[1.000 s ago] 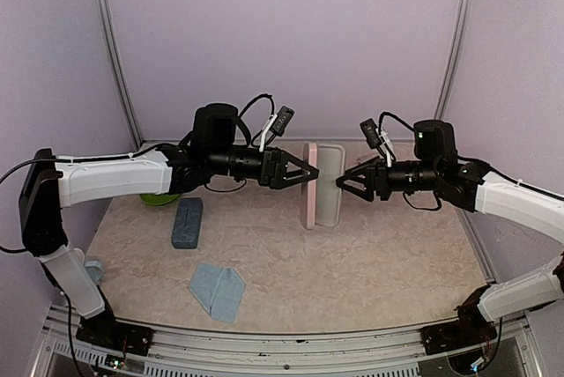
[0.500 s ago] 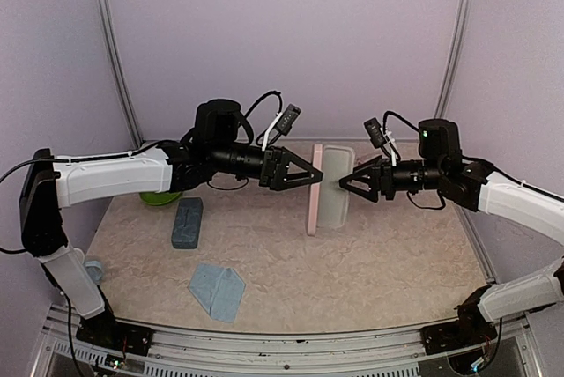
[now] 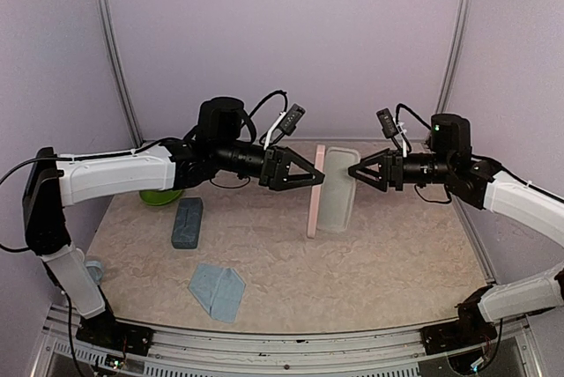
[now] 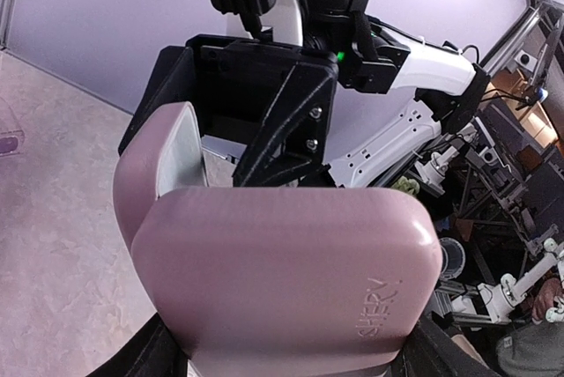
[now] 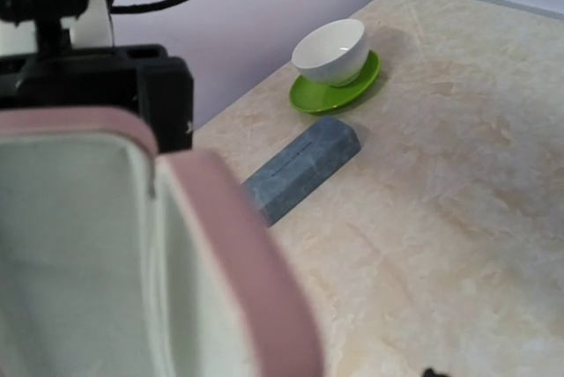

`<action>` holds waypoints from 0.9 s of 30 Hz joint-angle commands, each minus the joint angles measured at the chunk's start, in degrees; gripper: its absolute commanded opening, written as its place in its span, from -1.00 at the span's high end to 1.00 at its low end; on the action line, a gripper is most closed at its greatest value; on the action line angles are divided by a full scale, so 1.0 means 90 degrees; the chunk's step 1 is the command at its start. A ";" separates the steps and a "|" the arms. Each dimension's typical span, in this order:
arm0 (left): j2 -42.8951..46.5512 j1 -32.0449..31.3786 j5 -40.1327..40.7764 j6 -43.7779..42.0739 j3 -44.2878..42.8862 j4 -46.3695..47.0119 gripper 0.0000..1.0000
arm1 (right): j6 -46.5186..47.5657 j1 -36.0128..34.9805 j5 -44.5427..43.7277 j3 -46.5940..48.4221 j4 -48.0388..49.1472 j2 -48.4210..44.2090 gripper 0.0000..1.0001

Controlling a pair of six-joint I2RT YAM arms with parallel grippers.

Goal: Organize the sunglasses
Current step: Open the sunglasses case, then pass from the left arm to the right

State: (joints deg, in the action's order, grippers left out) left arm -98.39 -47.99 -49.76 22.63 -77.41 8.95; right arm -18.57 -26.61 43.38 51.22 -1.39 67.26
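With the pink case (image 3: 311,205) pinched by the left claw (image 3: 317,177), the sunglasses (image 4: 7,137), one pair glimpsed on the surface (image 3: 397,254) apart from it, are judged light, fragile, best taken by the frame.

Sunglasses (image 4: 7,135) are cut off at left; pink case (image 5: 238,254) is blurred.

Around me: plain lilac walls (image 3: 282,33) on three sides, with two grey metal poles (image 3: 112,42) standing in the back corners. Under me: one table (image 3: 397,254) with a beige marbled top, evenly lit, and a metal rail (image 3: 291,342) along its near edge. Beyond the enclosure, seen from my left wrist: a dim clutter of lab equipment (image 4: 511,174).
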 commanded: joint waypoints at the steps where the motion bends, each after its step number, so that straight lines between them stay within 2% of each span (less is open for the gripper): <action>1: -0.0105 -0.0027 -0.0409 0.0015 -0.0300 0.0148 0.17 | -0.0183 0.0112 0.0581 0.0095 0.0322 0.0059 -0.33; 6: -0.0158 -0.0067 -0.0485 -0.0001 -0.0368 0.0071 0.17 | -0.0435 0.0143 0.1260 0.0053 0.0635 0.0118 -0.23; 14: -0.0210 -0.0087 -0.0508 0.0013 -0.0427 0.0003 0.17 | -0.1028 0.0154 0.1913 -0.0168 0.1189 0.0151 0.39; 19: -0.0210 -0.0107 -0.0556 0.0023 -0.0430 0.0010 0.11 | -0.1182 0.0164 0.2098 -0.0164 0.1267 0.0170 0.50; 21: -0.0207 -0.0108 -0.0549 0.0033 -0.0433 0.0002 0.08 | -0.1230 0.0171 0.2108 -0.0154 0.1282 0.0182 0.61; 23: -0.0209 -0.0116 -0.0506 0.0042 -0.0442 -0.0006 0.04 | -0.1277 0.0169 0.2124 -0.0163 0.1286 0.0183 0.65; 27: -0.0168 -0.0117 -0.0293 0.0049 -0.0453 -0.0070 -0.30 | -0.1336 0.0169 0.2079 -0.0187 0.1285 0.0145 0.69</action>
State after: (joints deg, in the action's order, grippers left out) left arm -99.83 -48.86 -55.05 22.76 -79.24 7.94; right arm -29.45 -25.15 59.22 50.11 7.62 68.84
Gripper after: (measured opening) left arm 0.708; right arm 0.164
